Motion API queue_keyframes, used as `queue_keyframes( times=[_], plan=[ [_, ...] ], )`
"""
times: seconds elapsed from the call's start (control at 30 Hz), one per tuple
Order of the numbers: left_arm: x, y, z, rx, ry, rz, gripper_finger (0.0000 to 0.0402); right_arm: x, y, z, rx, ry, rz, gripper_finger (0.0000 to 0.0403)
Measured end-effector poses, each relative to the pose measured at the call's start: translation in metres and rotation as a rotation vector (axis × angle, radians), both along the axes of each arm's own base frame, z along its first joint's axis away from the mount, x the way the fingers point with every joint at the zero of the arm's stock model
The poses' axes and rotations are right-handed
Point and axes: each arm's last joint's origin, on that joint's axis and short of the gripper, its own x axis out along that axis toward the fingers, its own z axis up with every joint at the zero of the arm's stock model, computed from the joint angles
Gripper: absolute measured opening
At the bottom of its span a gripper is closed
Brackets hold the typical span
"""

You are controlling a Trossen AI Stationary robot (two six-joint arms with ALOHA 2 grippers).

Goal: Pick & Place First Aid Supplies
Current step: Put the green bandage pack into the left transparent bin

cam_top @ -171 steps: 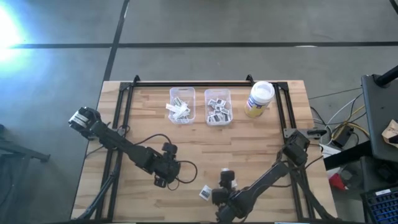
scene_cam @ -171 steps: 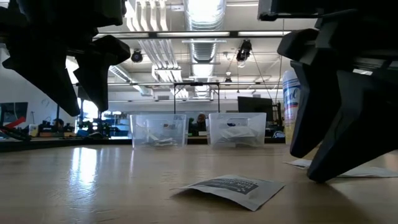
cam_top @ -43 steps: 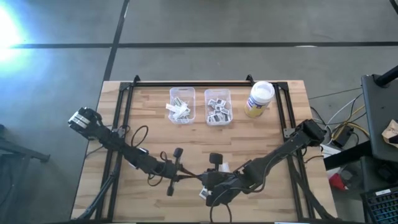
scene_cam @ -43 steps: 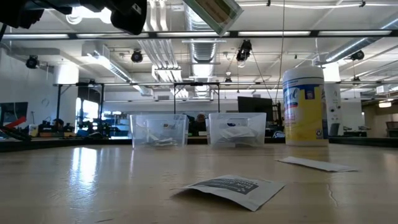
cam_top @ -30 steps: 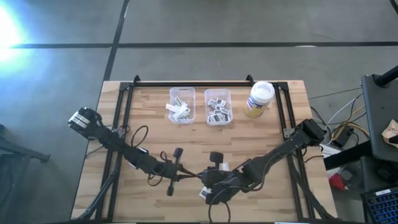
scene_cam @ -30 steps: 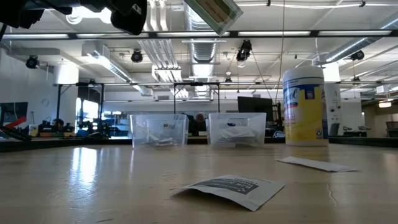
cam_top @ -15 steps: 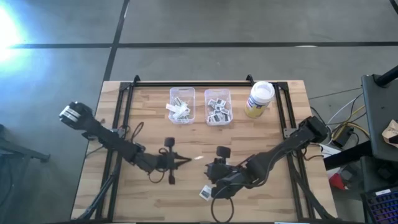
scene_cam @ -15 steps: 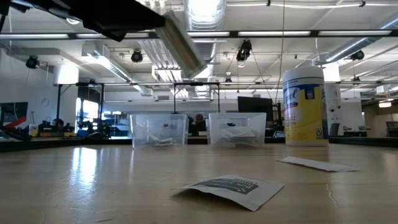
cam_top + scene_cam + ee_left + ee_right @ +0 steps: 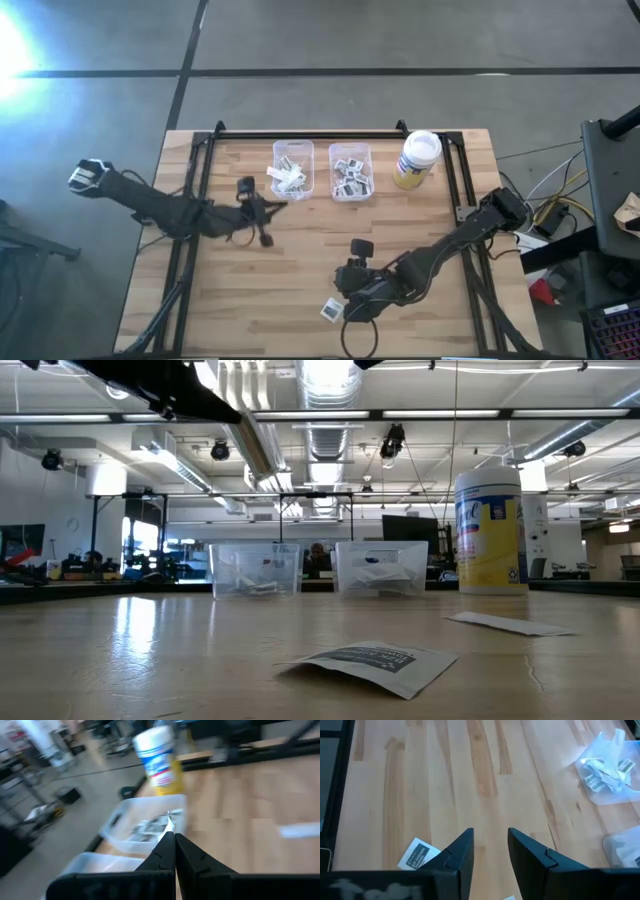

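Observation:
My left gripper (image 9: 268, 207) hovers just near-left of the left clear bin (image 9: 292, 168), shut on a long pale strip packet (image 9: 262, 448). The right clear bin (image 9: 350, 172) beside it holds several square packets. My right gripper (image 9: 490, 845) hangs open above the table's near middle with nothing between its fingers. A square white packet with dark print (image 9: 418, 855) lies flat on the wood just beside it, also showing in the high view (image 9: 330, 310). Another pale strip (image 9: 510, 624) lies flat on the table. My left gripper pinches the strip packet between its two fingers; only a thin white edge (image 9: 168, 820) shows past the fingertips in the wrist view. The fingers come nearly level from the table's left. The strip slants down beyond them (image 9: 265, 455), lifted well clear of the table.
A yellow jar with a white lid (image 9: 417, 158) stands at the far right, next to the bins. A dark frame rail (image 9: 330, 134) runs along the table's far edge. Bare wood lies between the bins and my right gripper.
My left gripper has risen and swung from the table's near middle toward the far left, up to the left bin, carrying the strip clear of the table and tipping closer to level. My right gripper has stayed near the square packet.

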Motion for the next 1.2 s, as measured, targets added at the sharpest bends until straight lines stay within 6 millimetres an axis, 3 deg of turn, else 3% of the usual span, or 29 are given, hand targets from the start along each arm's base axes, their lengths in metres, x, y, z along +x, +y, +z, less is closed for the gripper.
queue_keyframes(
  times=[0.2, 0.37, 0.57, 0.77, 1.2],
  plan=[
    [0.002, 0.045, 0.000, 0.009, 0.021, 0.187, 0.0000, 0.000, 0.000, 0.000, 0.002, -0.001, 0.001, 0.0109],
    [0.006, 0.081, -0.010, -0.056, 0.066, 0.245, 0.0000, 0.000, 0.000, 0.000, 0.002, -0.003, 0.002, 0.0114],
    [0.009, 0.112, -0.023, -0.107, 0.110, 0.334, 0.0000, 0.000, 0.001, 0.000, 0.000, -0.003, 0.004, 0.0119],
    [0.016, 0.125, -0.040, -0.124, 0.186, 0.369, 0.0000, 0.000, 0.001, 0.000, 0.000, -0.005, 0.004, 0.0111],
    [0.029, 0.130, -0.069, -0.118, 0.329, 0.370, 0.0000, 0.000, 0.002, -0.001, 0.014, 0.001, 0.011, 0.0117]
  ],
)
